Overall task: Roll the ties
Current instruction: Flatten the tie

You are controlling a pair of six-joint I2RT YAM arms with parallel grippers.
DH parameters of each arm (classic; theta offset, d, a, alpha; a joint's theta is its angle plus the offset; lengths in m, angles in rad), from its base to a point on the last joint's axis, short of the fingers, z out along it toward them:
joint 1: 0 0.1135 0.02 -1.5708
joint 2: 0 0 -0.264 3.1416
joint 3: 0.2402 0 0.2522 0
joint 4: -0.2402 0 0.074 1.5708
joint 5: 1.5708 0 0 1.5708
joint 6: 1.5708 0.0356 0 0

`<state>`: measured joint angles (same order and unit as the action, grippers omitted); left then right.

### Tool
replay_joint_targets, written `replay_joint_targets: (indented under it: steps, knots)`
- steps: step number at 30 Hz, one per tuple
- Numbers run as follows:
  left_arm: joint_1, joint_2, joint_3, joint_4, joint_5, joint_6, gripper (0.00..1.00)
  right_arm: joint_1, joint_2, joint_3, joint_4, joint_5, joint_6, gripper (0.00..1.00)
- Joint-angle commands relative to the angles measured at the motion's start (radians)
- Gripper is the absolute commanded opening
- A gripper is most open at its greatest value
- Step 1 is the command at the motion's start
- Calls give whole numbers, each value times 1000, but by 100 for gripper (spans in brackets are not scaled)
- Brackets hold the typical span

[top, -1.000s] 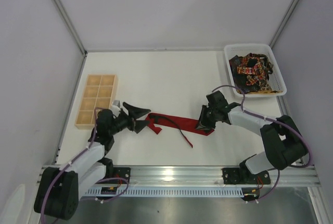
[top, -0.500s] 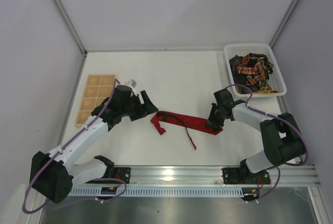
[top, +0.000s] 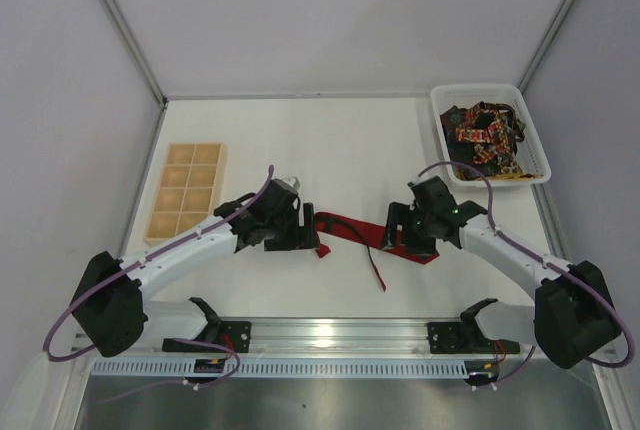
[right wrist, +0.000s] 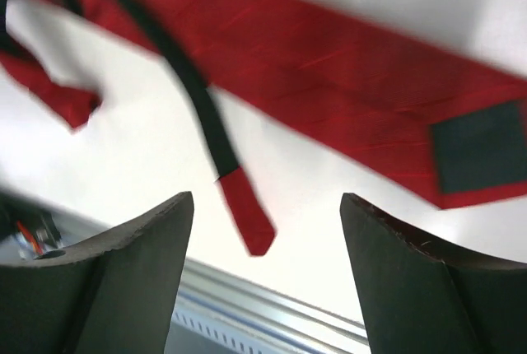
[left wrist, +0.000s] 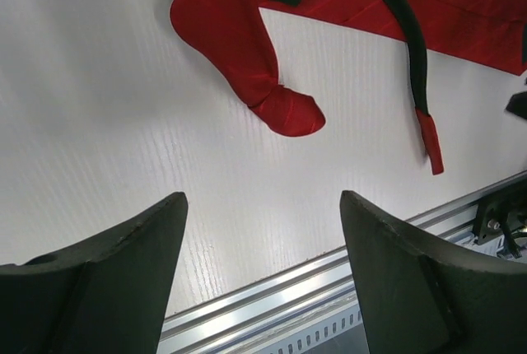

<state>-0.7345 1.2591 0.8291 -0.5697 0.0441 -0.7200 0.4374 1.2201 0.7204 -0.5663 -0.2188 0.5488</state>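
Observation:
One plain red tie (top: pixel 352 231) lies crumpled across the middle of the table, its thin tail trailing toward the near edge. My left gripper (top: pixel 305 238) hovers at its folded left end, jaws open and empty; in the left wrist view the gripper (left wrist: pixel 262 199) sits short of the folded red end (left wrist: pixel 284 111). My right gripper (top: pixel 398 237) stands open over the wide end; in the right wrist view the gripper (right wrist: pixel 265 199) frames the tail tip (right wrist: pixel 247 210), with the wide blade (right wrist: pixel 329 74) beyond. The dark patterned ties (top: pixel 485 138) lie piled in a bin.
The white bin (top: pixel 441 110) stands at the back right. A wooden compartment tray (top: pixel 185 190) lies at the left. The metal rail (top: pixel 330 332) runs along the table's near edge, close below the tie's tail.
My right gripper has opened and let go of the tie's wide end. The left arm swung right and down to the tie's left end. The tie has slid a little to the right.

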Motion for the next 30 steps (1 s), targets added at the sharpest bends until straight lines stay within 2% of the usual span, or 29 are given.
replay_joint_targets:
  steps: [1, 6, 13, 16, 17, 18, 19, 21, 22, 23, 26, 30]
  knots:
    - [-22, -6, 31, -2, -15, -27, 80, 130, 36, 2, 23, -71, 16, 78]
    - [-23, -13, 28, 14, -4, -52, 80, 279, 125, -21, 0, 93, 68, 74]
    - [-28, 31, 30, 25, -1, -70, 81, 334, 136, -61, 0, 108, 112, 64]
    - [-32, 57, 19, 50, -4, -96, 81, 336, 122, -85, -4, 122, 112, 53]
    - [-32, 81, 16, 60, 2, -114, 81, 334, 118, -88, -3, 128, 111, 40]
    - [-32, 91, 15, 68, 7, -124, 81, 330, 117, -87, -6, 139, 111, 33]
    - [-32, 103, 13, 79, 11, -139, 81, 327, 114, -76, -13, 141, 108, 21]
    - [-32, 134, 18, 99, 11, -154, 81, 311, 105, -62, -24, 142, 97, 17]
    - [-34, 143, 21, 105, 13, -170, 81, 305, 96, -53, -30, 141, 89, 10]
    - [-34, 157, 25, 120, 14, -177, 81, 294, 94, -38, -32, 138, 80, 8]
    - [-36, 178, 31, 151, 13, -202, 81, 241, 99, -6, -56, 121, 33, 3]
    - [-36, 241, 45, 157, -6, -239, 82, 187, 124, 45, -64, 67, -47, 3]
